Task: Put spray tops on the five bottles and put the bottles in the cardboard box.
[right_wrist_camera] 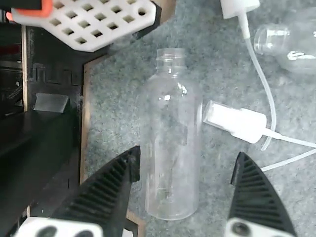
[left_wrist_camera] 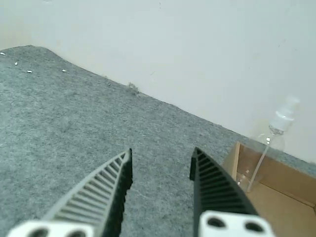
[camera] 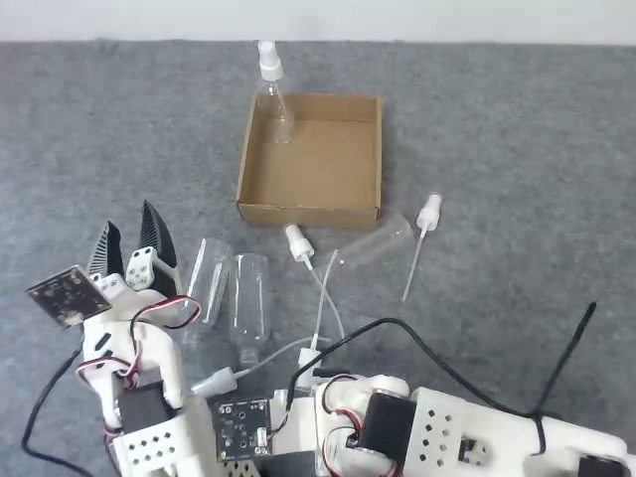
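Observation:
The cardboard box lies open at the back middle of the grey carpet, and a capped bottle stands in its far left corner. That box and bottle also sit ahead of my left gripper, which is open and empty above bare carpet. In the high view my left gripper is at the front left. My right gripper is open, its fingers either side of an uncapped clear bottle lying by the arm bases. A loose spray top lies beside it.
Two uncapped bottles lie side by side in front of the box, a third near its front right corner. Loose spray tops with long tubes lie around them. A black cable crosses the front right.

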Robot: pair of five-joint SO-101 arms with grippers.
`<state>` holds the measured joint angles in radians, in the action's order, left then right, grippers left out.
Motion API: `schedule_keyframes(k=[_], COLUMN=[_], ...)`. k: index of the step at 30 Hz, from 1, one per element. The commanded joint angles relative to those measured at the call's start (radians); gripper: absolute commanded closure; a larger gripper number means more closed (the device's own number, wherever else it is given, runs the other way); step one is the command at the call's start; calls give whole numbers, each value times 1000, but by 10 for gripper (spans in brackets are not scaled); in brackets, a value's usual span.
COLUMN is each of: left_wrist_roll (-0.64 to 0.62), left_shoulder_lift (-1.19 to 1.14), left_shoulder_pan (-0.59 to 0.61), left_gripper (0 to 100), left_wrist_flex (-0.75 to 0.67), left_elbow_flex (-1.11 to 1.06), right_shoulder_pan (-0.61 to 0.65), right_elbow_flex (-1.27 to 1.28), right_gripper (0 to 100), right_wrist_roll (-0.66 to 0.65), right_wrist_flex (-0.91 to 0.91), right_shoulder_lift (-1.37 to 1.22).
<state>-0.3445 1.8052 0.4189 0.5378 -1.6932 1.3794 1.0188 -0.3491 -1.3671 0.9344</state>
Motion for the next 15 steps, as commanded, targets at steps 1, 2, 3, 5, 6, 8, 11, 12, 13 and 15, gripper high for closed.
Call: schedule_keyframes(k=[1, 2, 3, 5, 6, 8, 11, 12, 13, 15], left_wrist_roll=[2, 2, 2, 2, 2, 2, 2, 2, 2, 2], left_shoulder_lift=[15, 15, 15, 15, 15, 15, 15, 15, 15, 15], left_shoulder_pan=[2, 2, 2, 2, 2, 2, 5, 6, 6, 6], left_gripper=[823, 823, 823, 823, 823, 823, 823, 823, 823, 823], left_wrist_flex=[-35, -35, -35, -37, -41, -48, -48, -48, -48, -48], left_elbow_flex=[8, 8, 8, 8, 8, 8, 8, 8, 8, 8], right_shoulder_pan=[13, 13, 13, 13, 13, 10, 7, 7, 5, -21], right_elbow_flex=[-6, -6, -6, -6, -8, -12, -26, -35, -41, -46], right_gripper=[735, 735, 735, 735, 735, 735, 735, 735, 735, 735], right_wrist_roll=[-14, -14, -14, -14, -14, -14, -14, -14, -14, -14], right_wrist_flex=[15, 15, 15, 22, 27, 51, 67, 65, 65, 74], right_shoulder_lift=[24, 16, 2, -56, -96, -183, -272, -289, -300, -300])
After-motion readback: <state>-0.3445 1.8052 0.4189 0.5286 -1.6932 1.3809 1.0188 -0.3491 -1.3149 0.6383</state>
